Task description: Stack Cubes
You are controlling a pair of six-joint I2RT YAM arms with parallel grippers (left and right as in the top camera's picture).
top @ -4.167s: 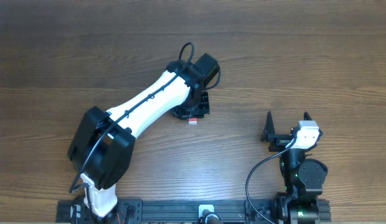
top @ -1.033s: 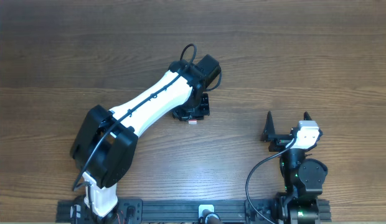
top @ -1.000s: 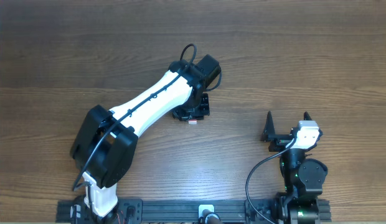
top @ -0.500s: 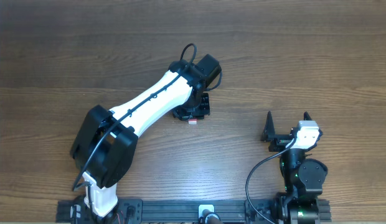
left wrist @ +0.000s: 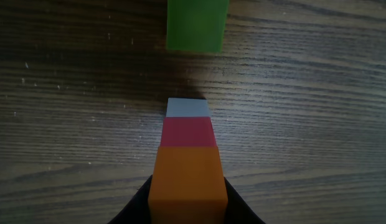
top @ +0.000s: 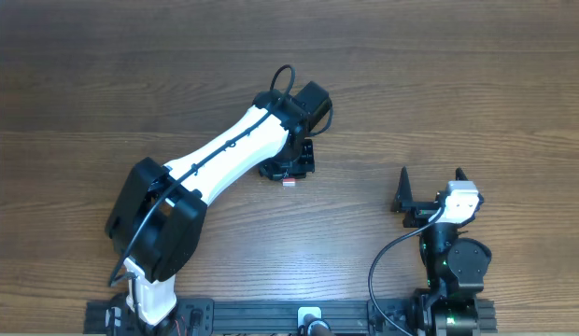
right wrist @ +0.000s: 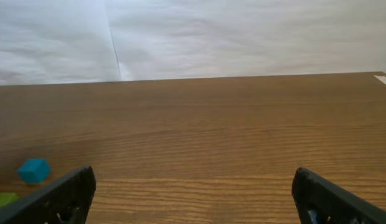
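Observation:
In the left wrist view an orange cube (left wrist: pixel 188 180) tops a stack, with a red cube (left wrist: pixel 188 132) under it and a white cube (left wrist: pixel 187 107) at the base. My left gripper (left wrist: pixel 188 202) is shut on the orange cube, one dark finger on each side. A green cube (left wrist: pixel 197 25) lies on the wood just beyond the stack. From above, the left gripper (top: pixel 288 168) covers the stack at mid-table, and a bit of red and white (top: pixel 289 181) shows beneath it. My right gripper (top: pixel 430 189) rests open near its base, holding nothing.
The right wrist view looks across the wooden table (right wrist: pixel 243 137) to a white backdrop. A blue cube (right wrist: pixel 33 169) sits far off, and a sliver of green (right wrist: pixel 2 200) shows at the frame's edge. Bare wood surrounds the stack.

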